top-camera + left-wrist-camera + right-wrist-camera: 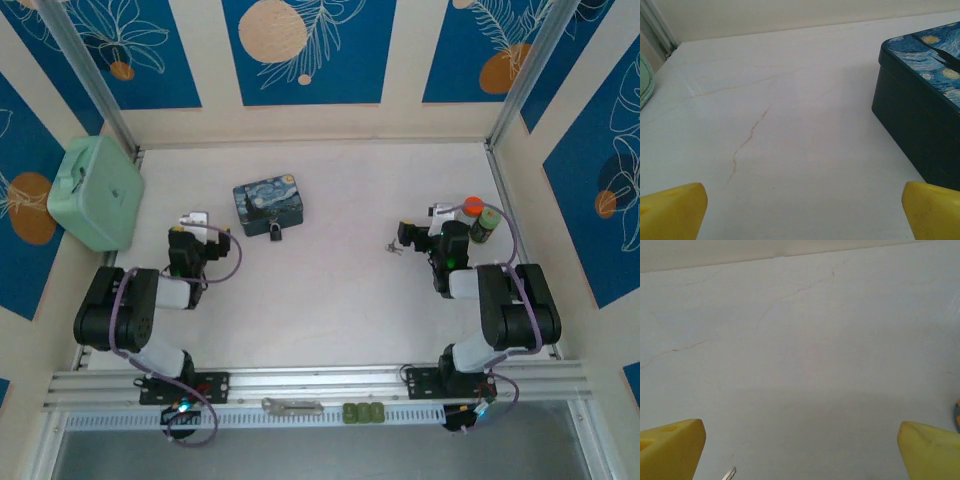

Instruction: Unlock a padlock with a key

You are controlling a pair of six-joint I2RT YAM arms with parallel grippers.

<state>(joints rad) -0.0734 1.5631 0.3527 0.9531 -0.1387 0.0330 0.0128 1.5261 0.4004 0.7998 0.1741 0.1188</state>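
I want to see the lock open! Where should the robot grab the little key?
The key lies flat on the table beside the open right gripper, so come straight down, pinching across its width. Probably grip its head end, leaving the blade free for the padlock. Which end that is, I cannot tell.

A robot lab test cell: a white worktop (330, 300) boxed in by cream walls (402, 60) with blue leaf-print panels (305, 50), and two arms (125, 312) bolted to an aluminium rail (320, 381).
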